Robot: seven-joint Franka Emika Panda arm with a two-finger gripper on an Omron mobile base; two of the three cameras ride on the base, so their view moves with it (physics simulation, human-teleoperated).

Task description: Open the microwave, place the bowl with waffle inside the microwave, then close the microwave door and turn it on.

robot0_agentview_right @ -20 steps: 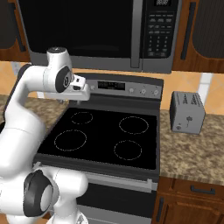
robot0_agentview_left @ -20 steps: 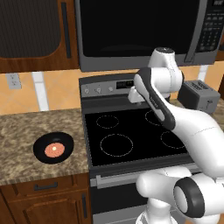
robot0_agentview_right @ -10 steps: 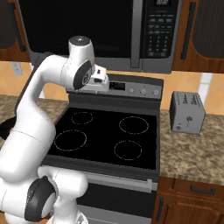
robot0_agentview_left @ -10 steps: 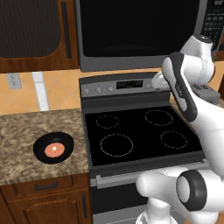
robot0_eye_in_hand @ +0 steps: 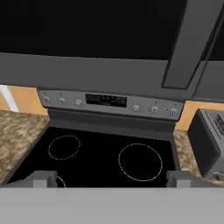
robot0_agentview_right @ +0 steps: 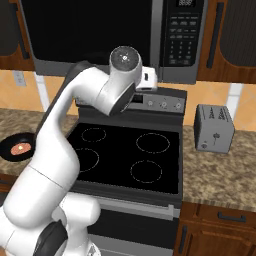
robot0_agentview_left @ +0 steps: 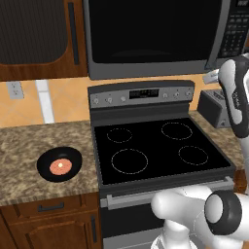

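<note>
The microwave (robot0_agentview_left: 146,36) hangs above the stove with the microwave door (robot0_agentview_right: 85,32) closed; its grey handle bar (robot0_agentview_right: 156,35) stands beside the keypad (robot0_agentview_right: 182,35). My gripper (robot0_agentview_right: 149,79) hovers just below the microwave's lower edge, under the handle, and holds nothing. In the hand view the fingertips (robot0_eye_in_hand: 43,178) stand far apart, so the gripper (robot0_eye_in_hand: 111,179) is open, and the handle bar (robot0_eye_in_hand: 188,43) slants up at the top right. The bowl with waffle (robot0_agentview_left: 59,164) rests on the granite counter left of the stove, with the waffle (robot0_agentview_left: 60,166) at its centre.
A black glass-top stove (robot0_agentview_left: 155,151) with a grey knob panel (robot0_agentview_left: 141,95) lies under the arm. A grey toaster (robot0_agentview_right: 214,128) stands on the right counter. Dark wood cabinets (robot0_agentview_left: 39,39) flank the microwave.
The arm has swung right and upward, from over the stove's panel to under the microwave's handle side. The jaws have widened a little.
</note>
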